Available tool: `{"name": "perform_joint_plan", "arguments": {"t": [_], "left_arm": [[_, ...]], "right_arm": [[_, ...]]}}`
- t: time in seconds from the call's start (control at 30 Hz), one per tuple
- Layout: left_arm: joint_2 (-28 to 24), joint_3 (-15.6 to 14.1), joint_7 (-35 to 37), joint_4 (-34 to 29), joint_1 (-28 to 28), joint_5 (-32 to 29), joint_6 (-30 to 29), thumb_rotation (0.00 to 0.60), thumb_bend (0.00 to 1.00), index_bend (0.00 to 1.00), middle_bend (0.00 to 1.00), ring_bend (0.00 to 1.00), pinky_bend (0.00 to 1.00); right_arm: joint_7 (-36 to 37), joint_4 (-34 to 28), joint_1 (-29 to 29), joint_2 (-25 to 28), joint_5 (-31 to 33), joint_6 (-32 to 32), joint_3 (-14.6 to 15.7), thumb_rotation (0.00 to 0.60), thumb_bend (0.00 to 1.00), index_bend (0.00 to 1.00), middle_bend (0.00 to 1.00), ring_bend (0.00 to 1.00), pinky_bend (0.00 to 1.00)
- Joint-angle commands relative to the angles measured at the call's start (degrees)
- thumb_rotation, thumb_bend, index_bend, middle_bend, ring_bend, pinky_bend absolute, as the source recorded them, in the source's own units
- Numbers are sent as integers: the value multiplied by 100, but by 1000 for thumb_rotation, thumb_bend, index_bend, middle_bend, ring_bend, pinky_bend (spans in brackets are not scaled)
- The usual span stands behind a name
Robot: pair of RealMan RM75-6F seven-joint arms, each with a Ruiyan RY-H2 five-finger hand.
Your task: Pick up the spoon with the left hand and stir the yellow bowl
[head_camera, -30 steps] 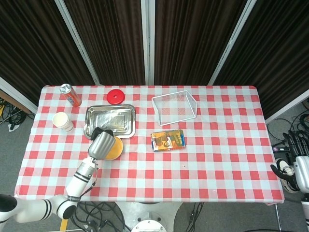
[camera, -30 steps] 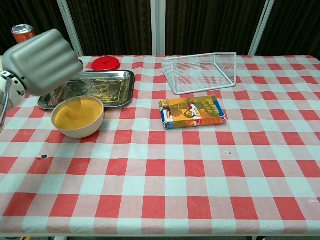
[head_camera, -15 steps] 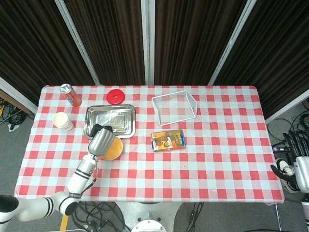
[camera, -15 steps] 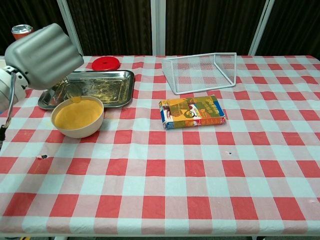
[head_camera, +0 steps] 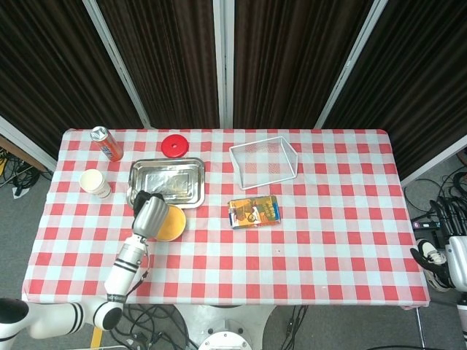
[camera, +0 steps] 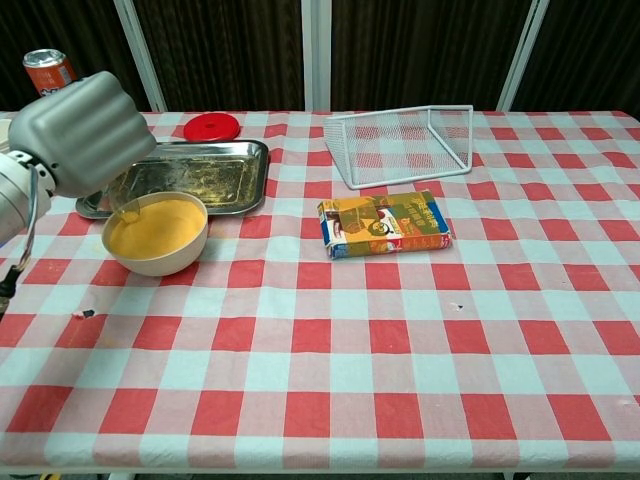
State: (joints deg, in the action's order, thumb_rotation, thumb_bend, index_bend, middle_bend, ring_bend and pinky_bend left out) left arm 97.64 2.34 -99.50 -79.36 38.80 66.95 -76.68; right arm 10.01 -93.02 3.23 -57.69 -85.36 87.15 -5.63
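Chest view, robot hand hides spoon

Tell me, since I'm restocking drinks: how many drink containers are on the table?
2: a red soda can at the far left corner, and a white paper cup just in front of it. None seems hidden.

red-white checked tablecloth, yellow bowl, red lid

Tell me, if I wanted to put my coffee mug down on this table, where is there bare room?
The whole near half of the tablecloth, in front of the snack box, is bare, as is the right side beyond the wire basket. The far left is crowded: yellow bowl, steel tray, red lid, soda can, paper cup, and the left robot hand.
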Motion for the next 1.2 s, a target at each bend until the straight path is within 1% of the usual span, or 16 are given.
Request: {"name": "perform_joint_plan", "arguments": {"t": [0.03, 0.2, 0.3, 0.37, 0.4, 0.43, 0.47, 0.57, 0.63, 0.7, 0.73, 0.77, 0.87, 1.0, 1.1, 1.2], "left_arm": [[-42, 74, -425, -357, -13, -267, -87, 600, 447, 828, 950, 920, 929], [-137, 130, -676, -686, 40, -435, -145, 600, 448, 862, 953, 922, 928], [-177, 193, -457, -711, 108, -328, -156, 600, 448, 872, 956, 925, 929], [-196, 225, -124, -657, 144, -151, -162, 600, 447, 872, 958, 927, 929], [-209, 208, 180, -597, 171, 25, -120, 600, 448, 872, 960, 929, 931], [-241, 135, 595, -442, 214, 337, -67, 600, 448, 872, 962, 930, 932], [-257, 71, 822, -302, 236, 559, -67, 600, 448, 871, 965, 932, 934], [-224, -31, 1367, 50, 241, 934, -69, 600, 449, 856, 966, 932, 934], [-188, -19, 1243, 126, 194, 811, -10, 600, 449, 849, 965, 932, 934], [-193, 51, 781, -21, 135, 380, 127, 600, 448, 849, 961, 930, 932], [-190, 149, 533, -198, 102, 46, 176, 600, 447, 849, 959, 929, 931], [-201, 197, 501, -301, 108, -84, 228, 600, 447, 849, 957, 928, 929], [-284, 155, 883, -268, 159, 161, 282, 600, 448, 848, 958, 927, 928], [-319, 157, 1605, -119, 162, 443, 295, 600, 448, 840, 959, 928, 929], [-320, 255, 2214, 31, 193, 545, 364, 600, 448, 830, 959, 928, 929], [-335, 425, 2966, 168, 229, 489, 549, 600, 448, 815, 959, 928, 929]], "right_arm": [[10, 7, 3, -9, -5, -12, 6, 600, 127, 0, 0, 0, 0], [30, 25, 0, -12, 4, -10, 1, 600, 127, 0, 0, 0, 0], [45, 44, -2, -24, -1, -9, 3, 600, 127, 0, 0, 0, 0], [56, 57, -4, -29, 7, -16, 6, 600, 126, 0, 0, 0, 0], [64, 62, -6, -31, 12, -18, 5, 600, 127, 0, 0, 0, 0], [71, 69, -8, -33, 20, -20, 4, 600, 126, 0, 0, 0, 0], [74, 74, -9, -35, 24, -22, 3, 600, 126, 0, 0, 0, 0], [82, 81, -5, -38, 30, -34, 0, 600, 126, 0, 0, 0, 0], [83, 85, -1, -41, 24, -36, 0, 600, 126, 0, 0, 0, 0], [86, 88, 1, -41, 25, -41, -1, 600, 126, 0, 0, 0, 0], [86, 86, 1, -38, 29, -44, -2, 600, 126, 0, 0, 0, 0], [87, 86, 1, -36, 28, -44, -2, 600, 126, 0, 0, 0, 0], [92, 86, -3, -37, 35, -44, -3, 600, 126, 0, 0, 0, 0], [93, 87, 2, -45, 21, -45, -2, 600, 125, 0, 0, 0, 0], [87, 81, 2, -42, 20, -48, 0, 600, 126, 0, 0, 0, 0], [82, 74, -2, -36, 30, -50, -1, 600, 126, 0, 0, 0, 0]]}}
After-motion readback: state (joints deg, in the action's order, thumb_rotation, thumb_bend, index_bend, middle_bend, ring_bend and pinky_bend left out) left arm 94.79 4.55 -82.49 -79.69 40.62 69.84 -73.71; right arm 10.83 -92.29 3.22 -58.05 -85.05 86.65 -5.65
